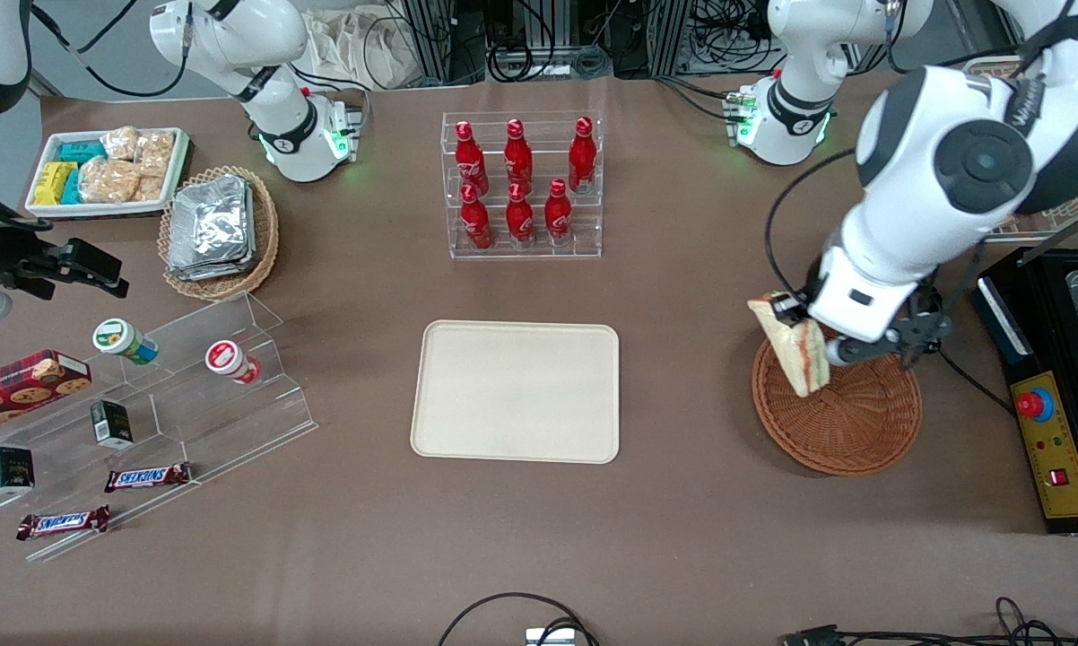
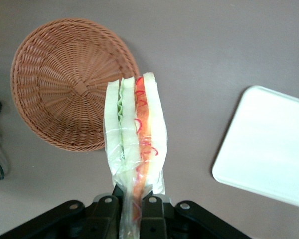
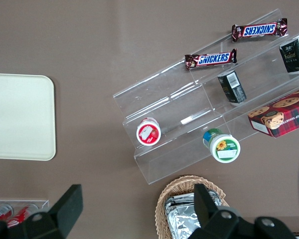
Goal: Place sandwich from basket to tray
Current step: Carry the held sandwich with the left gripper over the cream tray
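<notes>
One brown worktop carries every item listed, with the tray taken as landmark. Tray: large, cream-beige, rectangular with rounded corners and a low rim, lying flat with nothing on it. Clear rack of six red bottles: farther from the front camera than the tray, upright in two rows. Clear stepped display stand: beside the tray toward the parked arm's end, with two small round tubs lying on its steps and two Snickers bars on its lower steps. Basket: round, shallow, reddish-brown wicker, beside the tray toward the working arm's end, apart from it, nothing lying in it. Pincer: hanging above the basket's tray-side edge, its two fingers closed on the wrapped end of the sandwich. Sandwich: white-bread wedge in clear film, red-orange and green filling showing along its edge, held in the air clear of the basket, hanging tilted over the basket rim nearest the tray, not over the tray.
</notes>
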`<act>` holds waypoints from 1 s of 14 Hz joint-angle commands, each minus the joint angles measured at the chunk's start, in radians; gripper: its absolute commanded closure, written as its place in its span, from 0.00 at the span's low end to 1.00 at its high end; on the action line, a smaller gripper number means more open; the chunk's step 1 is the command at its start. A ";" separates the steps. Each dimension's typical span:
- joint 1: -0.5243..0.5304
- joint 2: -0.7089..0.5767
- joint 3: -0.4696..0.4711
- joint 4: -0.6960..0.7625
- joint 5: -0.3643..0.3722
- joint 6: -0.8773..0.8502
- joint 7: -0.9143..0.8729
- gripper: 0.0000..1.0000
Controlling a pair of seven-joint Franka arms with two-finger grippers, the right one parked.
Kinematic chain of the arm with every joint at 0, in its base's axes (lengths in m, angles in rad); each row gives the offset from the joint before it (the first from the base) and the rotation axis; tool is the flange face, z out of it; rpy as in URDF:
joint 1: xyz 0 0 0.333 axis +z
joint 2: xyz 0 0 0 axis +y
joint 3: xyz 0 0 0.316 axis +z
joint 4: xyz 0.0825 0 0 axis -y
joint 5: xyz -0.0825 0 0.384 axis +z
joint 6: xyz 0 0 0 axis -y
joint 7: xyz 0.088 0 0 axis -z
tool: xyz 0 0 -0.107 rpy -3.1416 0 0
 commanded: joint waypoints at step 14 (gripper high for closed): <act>-0.155 0.416 -0.199 0.084 0.203 0.287 -0.063 0.99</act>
